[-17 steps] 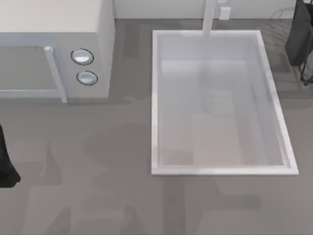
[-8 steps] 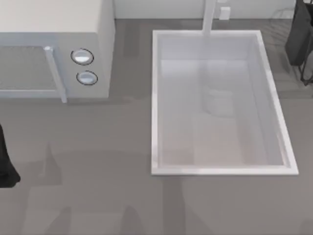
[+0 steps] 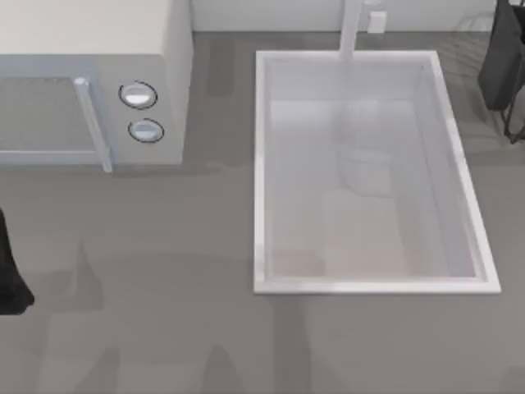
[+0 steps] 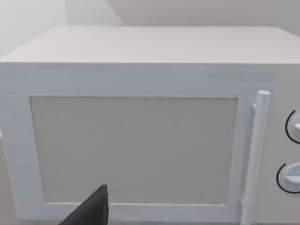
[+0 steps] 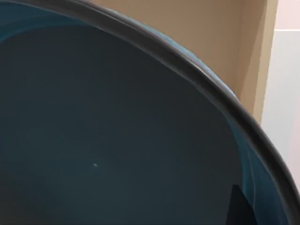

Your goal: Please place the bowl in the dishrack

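The bowl is very close in the right wrist view, with a deep blue inside and a darker rim, against a tan surface. One dark fingertip of my right gripper rests against its inner wall. In the top view a dark object is at the back right edge of the table, past the sink. Thin wire bars run beside it at the picture's edge; I cannot tell whether they belong to the dishrack. My left arm is parked at the left edge, and its gripper faces the microwave door.
A white microwave with a bar handle and two knobs stands at the back left. The white sink basin is sunk into the counter right of centre, with a faucet behind it. Grey countertop runs along the front.
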Action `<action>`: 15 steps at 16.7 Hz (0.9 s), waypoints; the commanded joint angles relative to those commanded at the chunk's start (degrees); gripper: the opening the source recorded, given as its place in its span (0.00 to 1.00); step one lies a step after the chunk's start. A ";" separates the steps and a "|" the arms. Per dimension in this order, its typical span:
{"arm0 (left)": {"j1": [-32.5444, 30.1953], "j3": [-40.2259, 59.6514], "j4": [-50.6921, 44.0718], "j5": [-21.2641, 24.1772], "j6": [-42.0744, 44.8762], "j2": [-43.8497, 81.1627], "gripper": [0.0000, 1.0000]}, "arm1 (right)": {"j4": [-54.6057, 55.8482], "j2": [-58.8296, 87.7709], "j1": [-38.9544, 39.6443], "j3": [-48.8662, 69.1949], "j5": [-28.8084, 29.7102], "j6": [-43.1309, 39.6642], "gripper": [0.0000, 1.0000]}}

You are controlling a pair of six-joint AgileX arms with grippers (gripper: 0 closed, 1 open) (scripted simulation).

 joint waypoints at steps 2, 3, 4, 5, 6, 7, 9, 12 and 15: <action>0.00 0.00 0.00 0.00 0.00 0.00 1.00 | 3.12 3.16 0.93 -0.22 1.12 -0.01 0.00; 0.00 0.00 0.00 0.00 0.00 0.00 1.00 | 5.58 5.57 1.64 -0.45 1.99 -0.01 0.00; 0.00 0.00 0.00 0.00 0.00 0.00 1.00 | 8.61 8.38 2.49 -0.77 3.03 0.00 0.00; 0.00 0.00 0.00 0.00 0.00 0.00 1.00 | 12.16 11.51 3.49 -1.19 4.19 0.00 0.00; 0.00 0.00 0.00 0.00 0.00 0.00 1.00 | 16.18 14.91 4.63 -1.71 5.46 -0.01 0.00; 0.00 0.00 0.00 0.00 0.00 0.00 1.00 | 20.55 18.46 5.88 -2.33 6.81 -0.01 0.00; 0.00 0.00 0.00 0.00 0.00 0.00 1.00 | 29.89 25.70 8.67 -3.81 9.68 -0.03 0.00; 0.00 0.00 0.00 0.00 0.00 0.00 1.00 | 43.03 35.46 13.01 -6.39 13.94 -0.07 0.00; 0.00 0.00 0.00 0.00 0.00 0.00 1.00 | 51.72 42.42 16.60 -8.69 17.42 -0.09 0.00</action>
